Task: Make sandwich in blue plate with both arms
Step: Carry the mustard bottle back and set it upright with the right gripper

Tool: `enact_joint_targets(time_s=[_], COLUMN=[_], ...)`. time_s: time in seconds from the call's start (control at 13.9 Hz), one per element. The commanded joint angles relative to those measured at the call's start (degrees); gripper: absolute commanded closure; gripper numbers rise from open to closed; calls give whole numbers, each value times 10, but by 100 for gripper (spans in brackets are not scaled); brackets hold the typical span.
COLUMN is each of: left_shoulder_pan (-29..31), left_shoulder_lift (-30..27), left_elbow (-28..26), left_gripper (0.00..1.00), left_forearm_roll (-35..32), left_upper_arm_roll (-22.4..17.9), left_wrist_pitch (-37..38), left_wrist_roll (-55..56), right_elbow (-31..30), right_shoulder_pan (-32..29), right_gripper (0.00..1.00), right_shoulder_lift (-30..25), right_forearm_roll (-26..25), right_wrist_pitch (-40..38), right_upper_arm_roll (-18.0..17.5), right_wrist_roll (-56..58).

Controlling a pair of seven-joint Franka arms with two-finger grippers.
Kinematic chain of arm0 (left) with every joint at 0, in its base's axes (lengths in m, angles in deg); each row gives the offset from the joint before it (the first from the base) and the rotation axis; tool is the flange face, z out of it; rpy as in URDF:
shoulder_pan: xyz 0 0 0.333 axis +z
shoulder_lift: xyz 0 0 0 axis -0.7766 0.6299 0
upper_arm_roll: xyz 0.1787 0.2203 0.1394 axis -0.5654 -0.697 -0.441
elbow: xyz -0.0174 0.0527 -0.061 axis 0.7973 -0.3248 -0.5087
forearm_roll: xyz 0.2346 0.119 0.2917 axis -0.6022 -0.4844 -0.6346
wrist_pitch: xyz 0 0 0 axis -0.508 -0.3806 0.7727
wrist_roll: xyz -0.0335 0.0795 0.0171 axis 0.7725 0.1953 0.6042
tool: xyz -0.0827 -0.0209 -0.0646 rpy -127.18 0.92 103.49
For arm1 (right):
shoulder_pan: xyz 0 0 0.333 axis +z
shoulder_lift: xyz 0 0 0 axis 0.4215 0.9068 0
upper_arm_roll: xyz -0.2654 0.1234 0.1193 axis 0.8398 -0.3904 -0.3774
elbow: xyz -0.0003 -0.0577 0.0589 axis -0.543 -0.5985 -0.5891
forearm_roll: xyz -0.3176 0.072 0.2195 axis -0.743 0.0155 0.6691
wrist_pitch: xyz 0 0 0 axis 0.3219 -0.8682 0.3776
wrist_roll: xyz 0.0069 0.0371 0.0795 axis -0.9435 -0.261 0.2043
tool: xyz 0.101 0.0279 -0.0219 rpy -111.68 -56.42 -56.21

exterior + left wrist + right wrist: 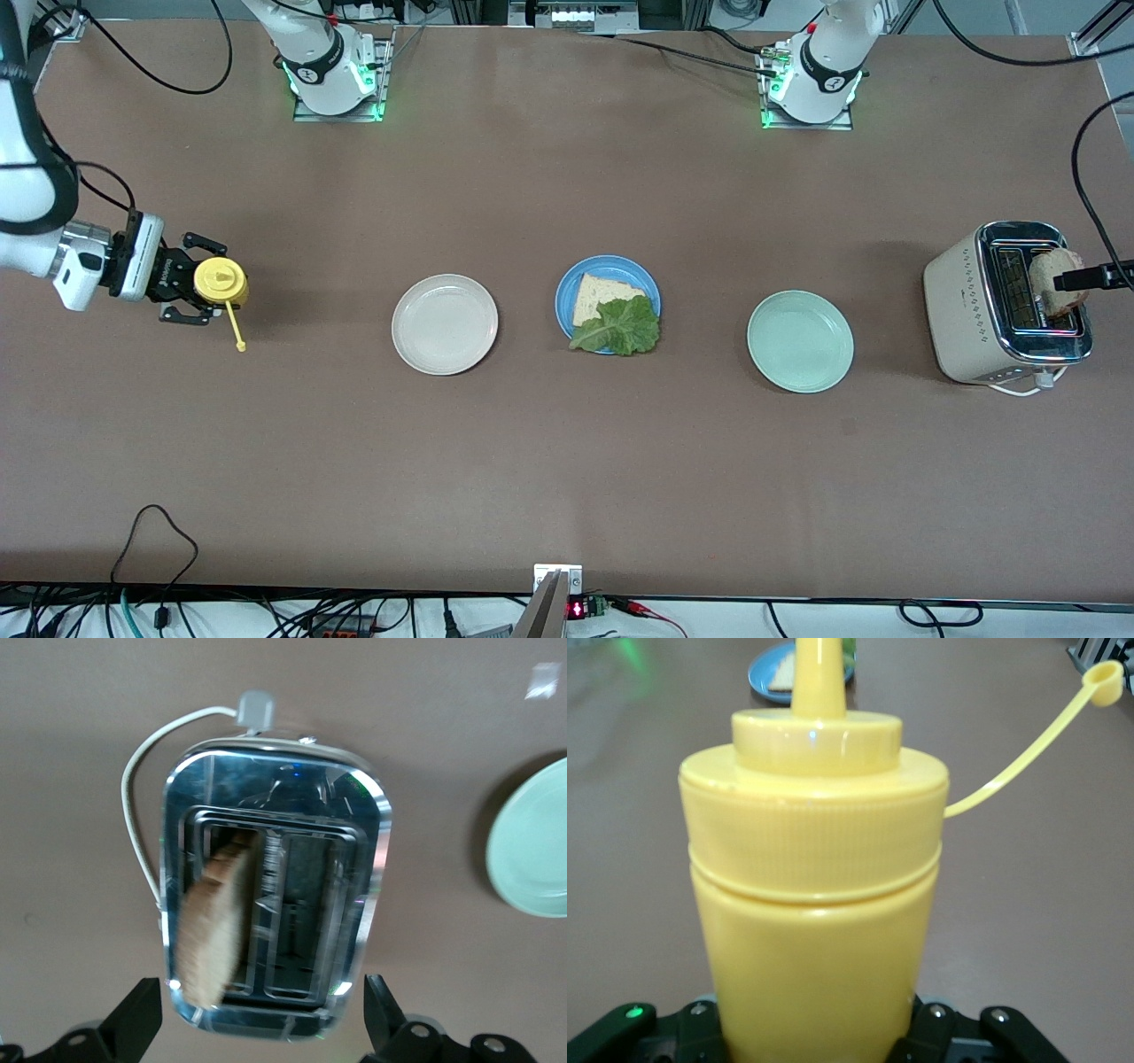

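Note:
The blue plate (567, 288) lies mid-table with one bread slice (601, 294) on it and a green lettuce leaf (620, 328) overlapping the slice and the plate's rim. A second toasted slice (1052, 276) stands up out of a slot of the toaster (979, 306). My left gripper (257, 1028) hangs open over the toaster, its fingers (135, 1026) wide of the toaster's end, touching nothing. My right gripper (190, 285), toward the right arm's end of the table, is shut on an upright yellow squeeze bottle (220, 283) whose tethered cap (1102, 680) is off the nozzle.
A cream-white plate (445, 324) lies beside the blue plate toward the right arm's end. A mint-green plate (800, 341) lies between the blue plate and the toaster. The toaster's white cord (142, 788) loops beside it.

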Motion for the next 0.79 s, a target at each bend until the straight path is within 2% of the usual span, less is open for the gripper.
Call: enact_joint_targets(time_s=[0.0, 0.29, 0.5, 0.57, 0.65, 0.72], left_shoulder_pan=[17, 26, 42, 45, 46, 45], left_shoulder_lift=[25, 42, 59, 61, 66, 66], left_elbow=[31, 29, 23, 19, 18, 18], left_gripper=[0, 0, 1, 5, 14, 29], left_forearm_roll=[-10, -11, -10, -10, -10, -10], left_upper_arm_roll=[8, 7, 8, 8, 8, 8], left_wrist_pitch=[10, 10, 14, 16, 18, 19], left_wrist_roll=[-55, -97, -132, -135, -135, -134], right_elbow=[12, 39, 93, 113, 121, 125], right_shoulder_pan=[-42, -73, -75, -83, -90, -94], right_gripper=[100, 100, 100, 100, 100, 100], right_shoulder_lift=[47, 94, 144, 165, 181, 189], right_forearm_roll=[37, 35, 26, 15, 10, 9], right_wrist_pitch=[-27, -33, -33, -34, -33, -33], right_upper_arm_roll=[-15, -14, -11, -10, -11, -11], right_wrist_roll=[45, 56, 56, 56, 56, 56])
